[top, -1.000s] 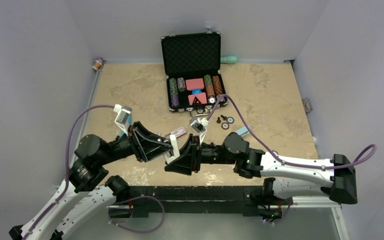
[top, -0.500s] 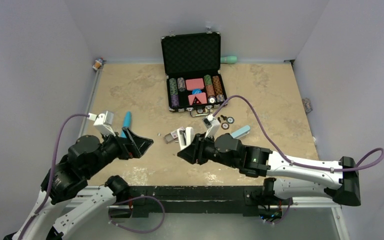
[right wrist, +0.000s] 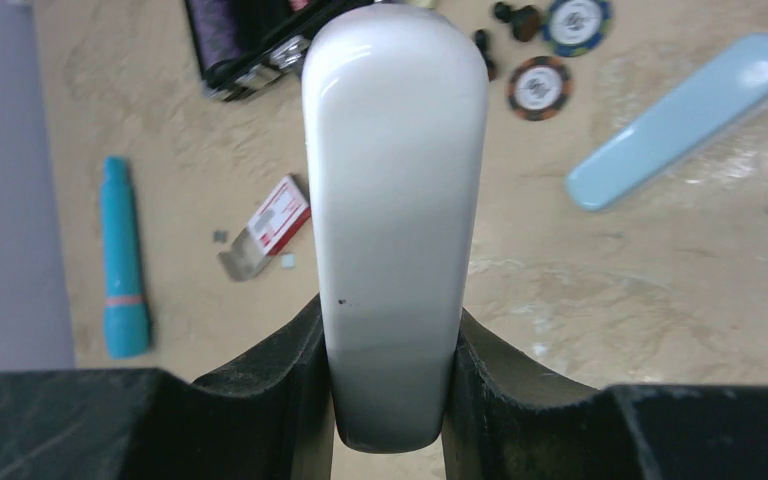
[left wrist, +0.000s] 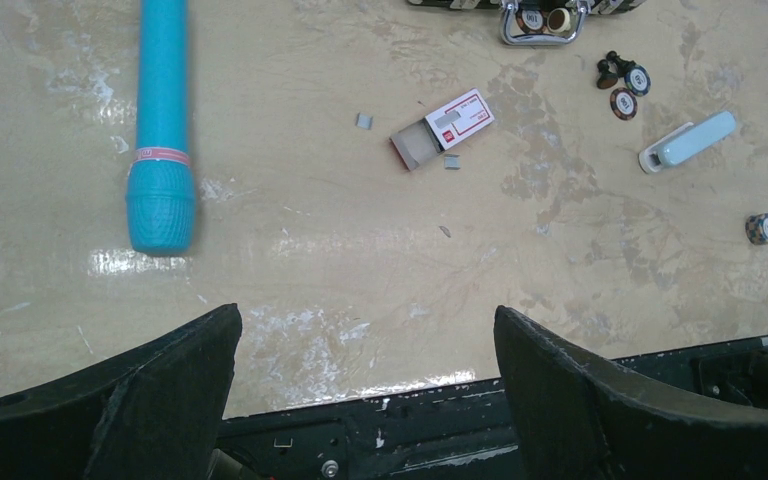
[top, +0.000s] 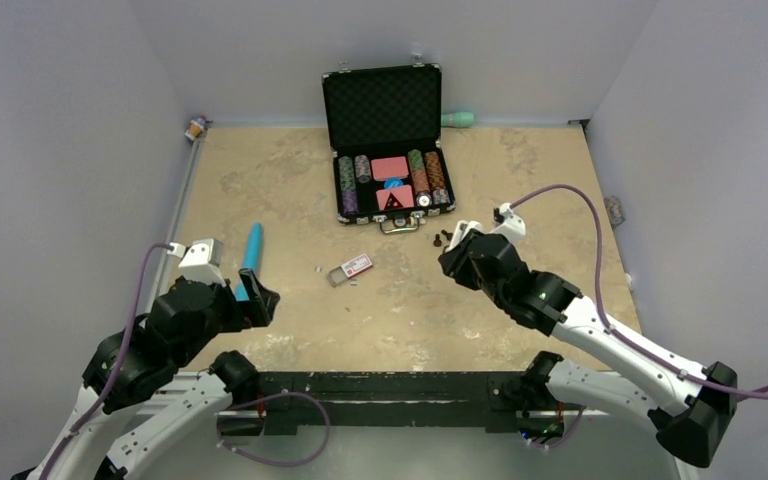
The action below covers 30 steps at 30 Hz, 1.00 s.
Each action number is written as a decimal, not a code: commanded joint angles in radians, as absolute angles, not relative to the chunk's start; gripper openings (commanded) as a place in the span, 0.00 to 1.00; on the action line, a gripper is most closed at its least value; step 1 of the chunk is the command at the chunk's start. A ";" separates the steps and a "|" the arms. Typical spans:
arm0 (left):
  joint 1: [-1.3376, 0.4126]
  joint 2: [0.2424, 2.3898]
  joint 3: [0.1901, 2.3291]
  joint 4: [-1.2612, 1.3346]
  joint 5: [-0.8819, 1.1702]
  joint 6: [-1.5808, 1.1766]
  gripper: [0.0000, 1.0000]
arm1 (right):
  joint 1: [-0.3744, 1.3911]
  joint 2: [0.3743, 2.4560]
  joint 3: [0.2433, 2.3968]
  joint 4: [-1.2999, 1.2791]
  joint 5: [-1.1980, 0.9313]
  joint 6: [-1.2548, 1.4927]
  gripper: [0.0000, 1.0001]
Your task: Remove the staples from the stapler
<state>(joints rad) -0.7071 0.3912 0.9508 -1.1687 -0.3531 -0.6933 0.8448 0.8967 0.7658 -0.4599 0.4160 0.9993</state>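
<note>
My right gripper (top: 457, 250) is shut on a smooth white stapler (right wrist: 395, 200) and holds it above the table, right of the middle; the stapler fills the centre of the right wrist view. My left gripper (top: 260, 300) is open and empty near the front left edge, its jaws wide apart in the left wrist view (left wrist: 365, 320). A small red-and-white staple box (top: 352, 268) lies open mid-table, also in the left wrist view (left wrist: 445, 125) and the right wrist view (right wrist: 270, 225). Tiny staple bits (left wrist: 363, 121) lie beside it.
A teal tube (top: 251, 250) lies at the left. A light blue stapler-shaped piece (left wrist: 688, 140) and loose poker chips (left wrist: 630, 90) lie at the right. An open black chip case (top: 385, 140) stands at the back. The black front rail (left wrist: 440, 440) is below my left gripper.
The two grippers were together mid-table and have drawn apart. The left arm pulled back to the front left, empty. The right arm swung right and back with the white stapler.
</note>
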 commanded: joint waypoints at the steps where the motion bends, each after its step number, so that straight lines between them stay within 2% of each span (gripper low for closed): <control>1: -0.703 0.378 0.946 -1.172 -0.400 -0.673 1.00 | 0.793 0.937 0.806 -0.656 0.577 1.133 0.00; 5: -0.704 0.370 0.940 -1.171 -0.397 -0.673 0.99 | 0.764 1.071 0.823 -0.825 0.638 1.328 0.00; 11: -0.704 0.361 0.941 -1.170 -0.394 -0.668 0.99 | 0.741 1.212 0.799 -0.878 0.624 1.485 0.00; 16: -0.703 0.351 0.939 -1.162 -0.384 -0.659 0.99 | 0.680 1.241 0.763 -0.792 0.604 1.415 0.00; 21: -0.704 0.342 0.936 -1.152 -0.374 -0.651 0.99 | 0.564 1.220 0.697 -0.624 0.547 1.235 0.03; 25: -0.704 0.345 0.934 -1.148 -0.367 -0.647 0.98 | 0.525 1.211 0.697 -0.599 0.528 1.199 0.04; 28: -0.704 0.348 0.933 -1.146 -0.365 -0.646 0.98 | 0.512 1.231 0.701 -0.586 0.517 1.177 0.11; 30: -0.704 0.350 0.933 -1.144 -0.364 -0.644 0.98 | 0.508 1.252 0.702 -0.573 0.501 1.159 0.26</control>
<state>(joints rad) -0.7071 0.3473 0.9360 -1.1725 -0.3702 -0.6697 0.5190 1.2388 0.6930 -0.6334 0.5121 1.2140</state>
